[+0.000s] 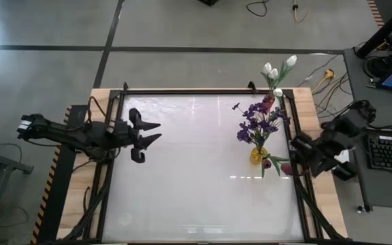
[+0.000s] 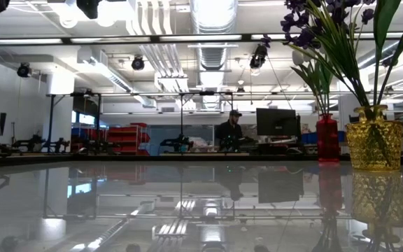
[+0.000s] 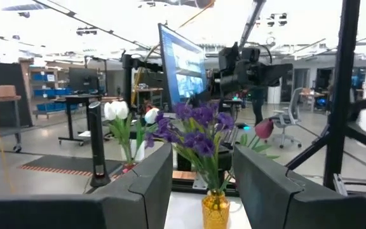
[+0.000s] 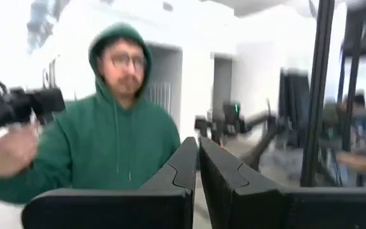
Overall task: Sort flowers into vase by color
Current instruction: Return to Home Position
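The yellow vase point(image 1: 257, 156) stands toward the right side of the white table point(image 1: 182, 177) and holds the spray of purple blossoms point(image 1: 257, 117). Just beyond it, toward the table's far right corner, the red vase point(image 2: 327, 138) carries the white tulips point(image 1: 278, 68). From above, the red vase's body is mostly hidden under blooms. A dark red bud point(image 1: 271, 163) sits low beside the yellow vase on the right arm's side, and which vase its stem stands in cannot be made out. The left gripper point(image 1: 154, 131) hovers well to the left of the yellow vase, facing it, with its fingers partly open and empty. The right gripper point(image 4: 197, 159) sits past the table edge to the right of the yellow vase, its fingers closed to a sliver with nothing between them. Its camera faces a blurred person point(image 4: 116, 127) in a green hoodie. In the low view the blooms are largely cut off by the frame's top edge.
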